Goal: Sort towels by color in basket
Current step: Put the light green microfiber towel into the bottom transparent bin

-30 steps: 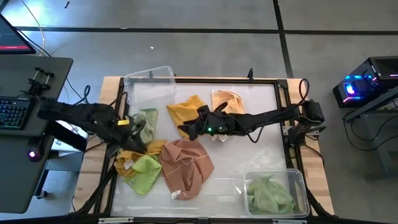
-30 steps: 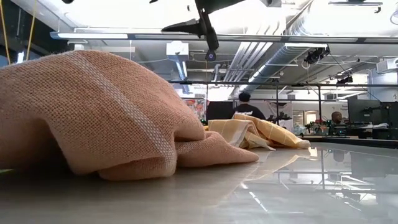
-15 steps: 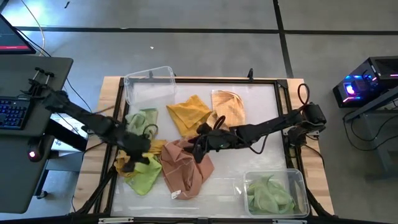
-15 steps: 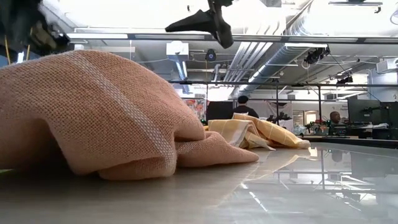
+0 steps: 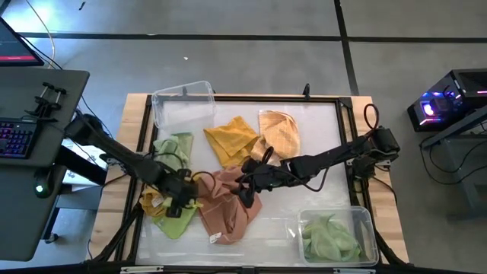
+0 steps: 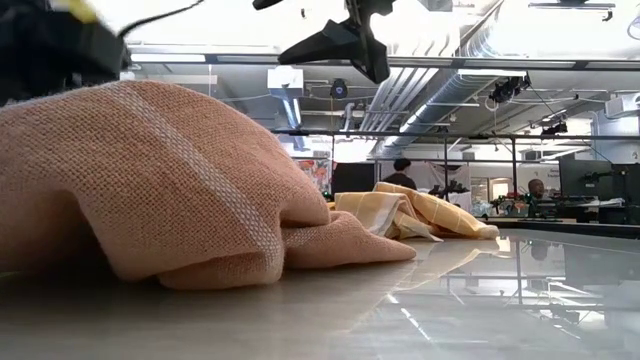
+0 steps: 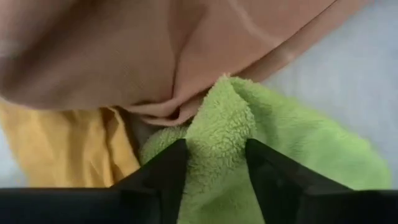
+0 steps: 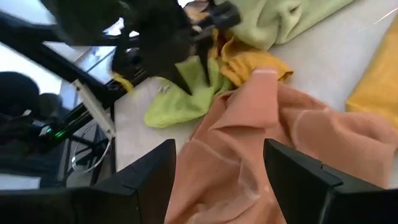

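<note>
On the white table (image 5: 319,122), spread left fingers (image 7: 155,177) straddle a green towel (image 7: 249,155).

Keyboard (image 5: 17,137) on side desk (image 5: 53,91), PC (image 5: 449,103) opposite

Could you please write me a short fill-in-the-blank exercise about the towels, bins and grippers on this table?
1. The clear bin at the table's near right corner holds only ____ towels.
2. The left gripper straddles a ____ towel.
3. The right gripper hovers open over the ____ towel.
Missing words: green; green; pink
</note>
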{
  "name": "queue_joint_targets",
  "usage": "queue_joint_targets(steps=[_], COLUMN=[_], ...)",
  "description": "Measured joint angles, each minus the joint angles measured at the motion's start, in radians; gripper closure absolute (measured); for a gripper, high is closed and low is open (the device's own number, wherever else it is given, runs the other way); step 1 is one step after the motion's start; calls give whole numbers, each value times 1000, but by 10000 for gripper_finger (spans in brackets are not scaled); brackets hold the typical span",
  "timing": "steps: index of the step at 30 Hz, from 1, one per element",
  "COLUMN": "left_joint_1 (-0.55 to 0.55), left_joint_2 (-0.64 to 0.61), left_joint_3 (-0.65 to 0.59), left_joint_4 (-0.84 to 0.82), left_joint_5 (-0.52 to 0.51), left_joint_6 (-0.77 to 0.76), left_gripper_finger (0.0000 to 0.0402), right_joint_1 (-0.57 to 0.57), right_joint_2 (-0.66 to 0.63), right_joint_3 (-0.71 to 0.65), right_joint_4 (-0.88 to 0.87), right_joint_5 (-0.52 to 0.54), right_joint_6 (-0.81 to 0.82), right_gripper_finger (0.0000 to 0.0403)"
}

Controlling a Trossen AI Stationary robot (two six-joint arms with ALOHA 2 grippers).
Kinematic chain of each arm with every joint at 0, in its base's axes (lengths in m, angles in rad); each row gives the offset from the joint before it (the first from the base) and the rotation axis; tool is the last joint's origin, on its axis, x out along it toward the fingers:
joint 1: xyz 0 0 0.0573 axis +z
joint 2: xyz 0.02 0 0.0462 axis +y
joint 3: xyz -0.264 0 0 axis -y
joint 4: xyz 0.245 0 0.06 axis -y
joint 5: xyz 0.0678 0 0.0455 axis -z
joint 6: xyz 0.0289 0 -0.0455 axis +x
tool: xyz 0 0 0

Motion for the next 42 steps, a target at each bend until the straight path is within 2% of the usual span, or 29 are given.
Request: queue_joint_targets(steps=[3, 5, 8, 10, 11, 16, 20, 23, 26, 31, 36, 42], left_joint_1=[-5, -12, -19, -19, -19, -53, -74, -88, -90, -78, -44, 10], left_joint_2=[71, 105, 137, 140, 137, 84, 25, -33, -88, -153, -161, -129], left_joint_3=[11, 33, 82, 139, 178, 433, 646, 749, 790, 792, 792, 792], left_joint_4=[0, 6, -13, -88, -145, -451, -562, -503, -380, -145, 88, 330], left_joint_5=[13, 22, 25, 26, 10, -228, -400, -535, -633, -728, -727, -594], left_joint_6=[9, 30, 38, 30, 17, -25, -41, 11, 124, 321, 519, 686], left_gripper_finger=[231, 251, 320, 375, 387, 397, 397, 400, 400, 401, 401, 401], right_joint_1=[8, 13, 15, 15, 15, 15, 16, 21, 41, 77, 75, 54], right_joint_2=[0, 0, 0, -5, -12, -99, -166, -192, -192, -192, -163, -49], right_joint_3=[0, 0, 0, 0, 0, 0, 0, 0, 0, 0, 58, 247], right_joint_4=[-7, -8, -7, -8, -8, 6, 45, 154, 296, 457, 489, 481], right_joint_5=[-3, -3, -2, -5, -5, 35, 46, -10, -18, 183, 253, 291], right_joint_6=[-5, -10, -9, 15, 33, 69, 22, -85, -236, -493, -685, -899], right_gripper_finger=[167, 167, 167, 167, 167, 167, 167, 167, 167, 167, 167, 167])
